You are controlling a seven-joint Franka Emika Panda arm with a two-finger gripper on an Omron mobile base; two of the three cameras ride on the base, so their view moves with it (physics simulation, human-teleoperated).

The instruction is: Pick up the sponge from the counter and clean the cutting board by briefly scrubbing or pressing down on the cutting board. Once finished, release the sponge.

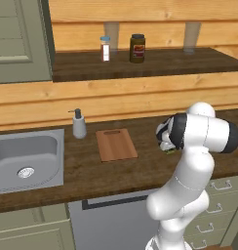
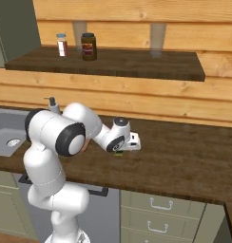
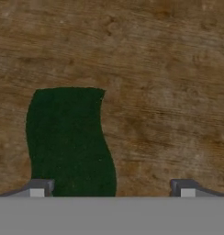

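The sponge point(image 3: 70, 142) lies dark green side up on the counter point(image 3: 169, 69), close under my hand. It sits towards the left fingertip point(image 3: 38, 188), and the right fingertip point(image 3: 185, 188) stands well clear over bare wood. My gripper point(image 3: 111, 190) is open and points down, holding nothing. From the right base view, the gripper point(image 2: 122, 150) hovers just above the sponge point(image 2: 118, 153). In the left base view a sliver of the sponge point(image 1: 170, 151) peeks out beside the arm. The cutting board point(image 1: 116, 145) lies flat to the left of it, slot handle towards the wall.
A soap dispenser point(image 1: 79, 124) stands just left of the board, and the steel sink point(image 1: 23, 161) is further left. The upper shelf point(image 1: 179, 61) carries a dark jar point(image 1: 137, 48) and a small bottle point(image 1: 106, 49). Drawers point(image 2: 160, 204) sit below the counter edge.
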